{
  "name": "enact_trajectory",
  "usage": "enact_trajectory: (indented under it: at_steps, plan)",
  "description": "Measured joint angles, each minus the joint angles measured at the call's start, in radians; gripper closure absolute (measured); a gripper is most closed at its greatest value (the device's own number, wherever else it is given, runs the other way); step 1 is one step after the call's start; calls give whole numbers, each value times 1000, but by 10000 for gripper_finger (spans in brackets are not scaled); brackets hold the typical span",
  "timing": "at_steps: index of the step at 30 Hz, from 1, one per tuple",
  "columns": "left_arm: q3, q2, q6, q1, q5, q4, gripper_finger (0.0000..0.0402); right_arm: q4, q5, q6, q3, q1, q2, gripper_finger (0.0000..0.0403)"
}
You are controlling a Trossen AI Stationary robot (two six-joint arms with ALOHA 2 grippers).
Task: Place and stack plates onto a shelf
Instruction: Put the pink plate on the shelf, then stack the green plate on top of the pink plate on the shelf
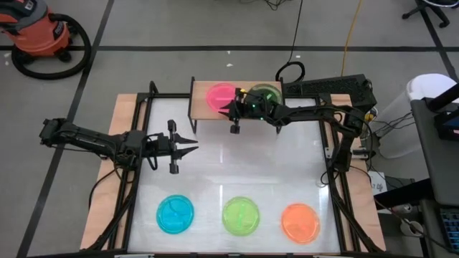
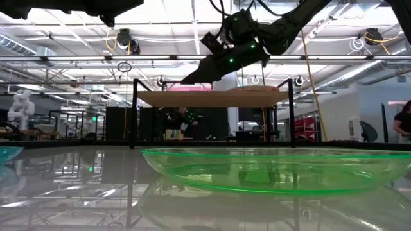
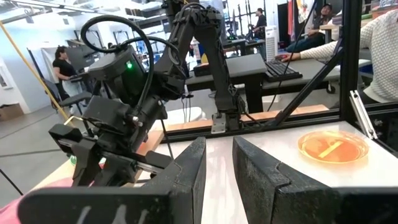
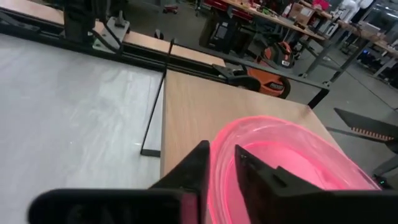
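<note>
The light-wood shelf (image 1: 204,107) stands at the table's far side. On it lie a pink plate (image 1: 219,95) and a green plate (image 1: 268,92), the green one partly hidden by my right arm. My right gripper (image 1: 229,109) is over the shelf, opening around the pink plate's rim. My left gripper (image 1: 195,146) hovers open and empty over the table's left middle. Blue (image 1: 175,213), green (image 1: 240,216) and orange (image 1: 300,221) plates lie flat on the table near its front edge. My right gripper is loosely astride the pink plate's rim (image 4: 222,158) on the side toward the table's near edge, one finger inside the rim and one outside. The fingers slant down from the right. The plate looks to lie flat on the shelf board (image 4: 186,106).
Black frame rails (image 1: 136,179) run along the table's left and right sides. The near green plate fills the low view (image 2: 276,170). The orange plate shows in the left wrist view (image 3: 333,146). People sit at desks beyond the table.
</note>
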Motion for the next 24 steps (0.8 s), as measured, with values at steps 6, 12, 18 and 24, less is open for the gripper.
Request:
enact_trajectory:
  at_steps: [6, 12, 18, 24]
  plan:
    - [0, 0, -32, 0, 0, -14, 316, -7, 0, 2, -2, 30, -45, 289]
    - [0, 18, -158, -66, 24, -121, 316, -252, 0, -4, -5, 122, -277, 276]
    - [16, 160, -178, -161, 20, -146, 316, -445, 25, 65, -81, 256, -554, 286]
    - [74, 431, -56, -253, 19, -153, 316, -389, 97, 123, -289, 413, -793, 288]
